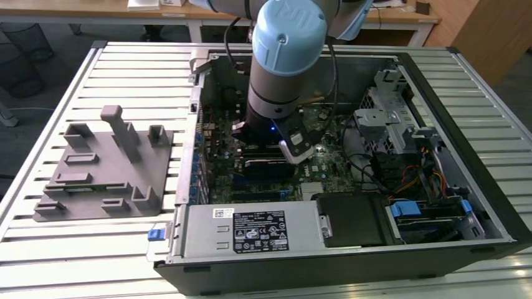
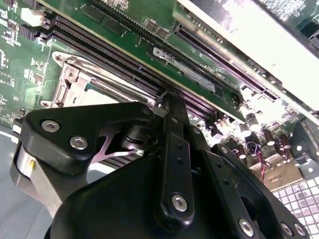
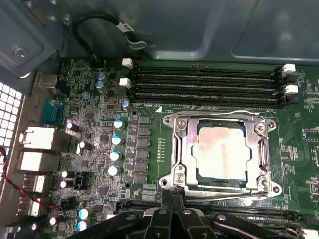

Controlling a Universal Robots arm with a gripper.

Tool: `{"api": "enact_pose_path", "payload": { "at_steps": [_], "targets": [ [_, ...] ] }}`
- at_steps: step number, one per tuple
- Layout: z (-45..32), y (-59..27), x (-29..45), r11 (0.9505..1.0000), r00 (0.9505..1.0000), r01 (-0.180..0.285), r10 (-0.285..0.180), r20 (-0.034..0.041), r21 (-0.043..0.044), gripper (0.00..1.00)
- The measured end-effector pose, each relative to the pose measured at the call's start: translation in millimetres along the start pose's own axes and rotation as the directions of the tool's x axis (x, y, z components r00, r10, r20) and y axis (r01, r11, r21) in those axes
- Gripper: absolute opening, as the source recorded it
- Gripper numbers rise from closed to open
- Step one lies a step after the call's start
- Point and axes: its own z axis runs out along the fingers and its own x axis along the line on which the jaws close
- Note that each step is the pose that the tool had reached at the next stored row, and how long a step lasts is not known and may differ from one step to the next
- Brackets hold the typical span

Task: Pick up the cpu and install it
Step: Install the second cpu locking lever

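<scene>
The cpu (image 3: 222, 152) lies flat in the motherboard socket, its dull silver top showing inside the metal socket frame (image 3: 178, 149). My gripper (image 3: 172, 193) is shut with nothing between its fingers, its tips together at the frame's near edge, just beside the cpu. In the second wrist view the gripper (image 2: 167, 97) points its joined tips at the corner of the same socket frame (image 2: 75, 82). The exterior view shows my arm (image 1: 278, 68) reaching down into the open computer case (image 1: 465, 156) over the green motherboard (image 1: 320, 180).
Black memory slots (image 3: 204, 84) run along the socket's far side and more along its near side. Capacitors (image 3: 115, 147) and rear ports (image 3: 37, 139) stand beside it. A grey plastic tray with upright posts (image 1: 108, 168) sits on the slatted table at the exterior view's left. A power supply (image 1: 249, 230) fills the case's front.
</scene>
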Motion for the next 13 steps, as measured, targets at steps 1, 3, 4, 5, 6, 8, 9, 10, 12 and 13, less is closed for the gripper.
{"api": "enact_pose_path", "payload": {
  "at_steps": [1,3,4,5,6,8,9,10,12,13],
  "targets": [
    [-0.1,-0.4,0.0,1.0,1.0,0.0,0.0,0.0001,-0.0004,0.11],
    [-0.2,-1.0,0.0,1.0,1.0,0.0,0.0,0.0,-0.0012,0.11],
    [0.2,-1.2,0.0,1.0,1.0,0.0,0.0,0.0001,-0.0045,0.11],
    [0.4,-1.3,0.1,1.0,1.0,0.0,0.0,0.0001,-0.0075,0.11],
    [0.7,-1.3,0.2,0.9999,1.0,0.001,-0.001,0.0003,-0.0113,0.11],
    [1.3,-1.5,0.7,0.9998,1.0,0.001,-0.001,0.0005,-0.0205,0.11],
    [1.6,-1.5,1.0,0.9997,1.0,0.002,-0.002,0.0006,-0.0258,0.11],
    [1.8,-1.6,1.2,0.9995,1.0,0.002,-0.002,0.0007,-0.0303,0.11],
    [2.5,-1.7,1.7,0.9992,1.0,0.002,-0.002,0.0011,-0.0387,0.11],
    [2.8,-1.8,1.9,0.9991,1.0,0.002,-0.002,0.0013,-0.0424,0.11]
  ]
}}
